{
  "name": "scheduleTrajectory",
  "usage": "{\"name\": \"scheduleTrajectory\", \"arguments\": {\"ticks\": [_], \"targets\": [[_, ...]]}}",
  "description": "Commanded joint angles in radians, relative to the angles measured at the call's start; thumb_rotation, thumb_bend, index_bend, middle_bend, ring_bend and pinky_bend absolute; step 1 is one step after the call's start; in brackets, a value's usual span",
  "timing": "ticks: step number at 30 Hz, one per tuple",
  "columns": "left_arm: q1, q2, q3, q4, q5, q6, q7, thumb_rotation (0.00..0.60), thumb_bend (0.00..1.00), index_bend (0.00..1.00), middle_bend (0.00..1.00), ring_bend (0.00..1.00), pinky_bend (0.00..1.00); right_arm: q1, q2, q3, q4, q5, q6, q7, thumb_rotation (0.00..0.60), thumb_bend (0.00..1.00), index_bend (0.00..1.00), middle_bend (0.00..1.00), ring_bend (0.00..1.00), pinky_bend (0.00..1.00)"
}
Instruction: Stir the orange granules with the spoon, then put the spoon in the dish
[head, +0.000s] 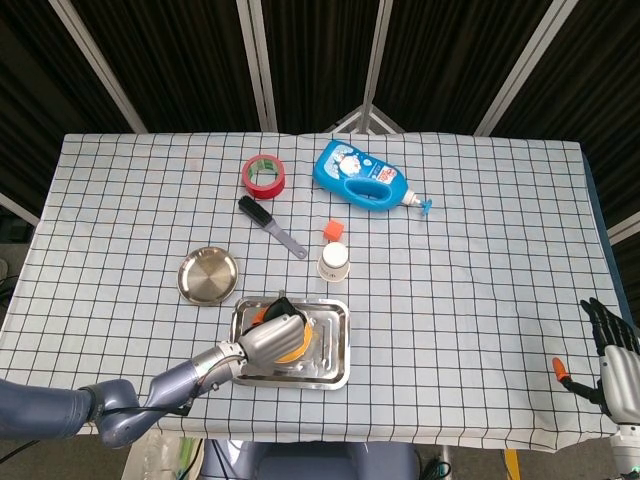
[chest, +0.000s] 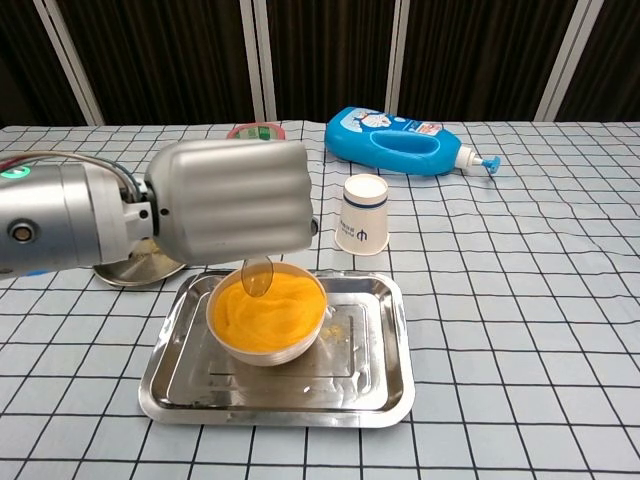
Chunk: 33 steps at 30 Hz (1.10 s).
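Checked tablecloth (head: 480, 250): one bowl (chest: 266, 318) (orange granules), left hand (chest: 232, 198) gripping one spoon (chest: 258, 276); right hand (head: 614, 352) open.

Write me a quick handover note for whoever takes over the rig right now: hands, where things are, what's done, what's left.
Left hand holds the spoon, its bowl just above the orange granules.
Right hand is idle at the table's right edge, holding nothing.
The bowl of granules sits in the steel tray. The round dish is on the cloth, left of and behind the tray, with some granules in it.
Done: spoon is in hand, at the granules.
Left: finish stirring if needed, then carry the spoon to the dish.
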Motion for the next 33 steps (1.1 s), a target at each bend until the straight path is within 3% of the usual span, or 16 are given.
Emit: {"name": "scheduleTrajectory", "arguments": {"ticks": [1, 10, 19, 33], "targets": [[-0.002, -0.001, -0.002, 0.003, 0.003, -0.002, 0.004, 0.600, 0.63, 0.82, 1.00, 1.00, 1.00, -0.001, 0.001, 0.000, -0.001, 0.002, -0.001, 0.002, 0.600, 0.39, 0.00, 0.00, 0.00, 0.00], [0.035, -0.007, -0.015, 0.001, -0.022, 0.043, -0.045, 0.600, 0.62, 0.82, 1.00, 1.00, 1.00, 0.000, 0.002, 0.000, -0.004, 0.003, -0.004, 0.001, 0.600, 0.39, 0.00, 0.00, 0.00, 0.00], [0.157, -0.117, -0.104, 0.000, -0.230, 0.212, -0.210, 0.600, 0.62, 0.82, 1.00, 1.00, 1.00, -0.001, 0.003, 0.000, -0.007, 0.009, -0.007, 0.001, 0.600, 0.39, 0.00, 0.00, 0.00, 0.00], [0.250, -0.130, -0.178, 0.046, -0.402, 0.334, -0.407, 0.600, 0.62, 0.82, 1.00, 1.00, 1.00, -0.001, 0.006, -0.002, -0.014, 0.016, -0.013, 0.002, 0.600, 0.39, 0.00, 0.00, 0.00, 0.00]]}}
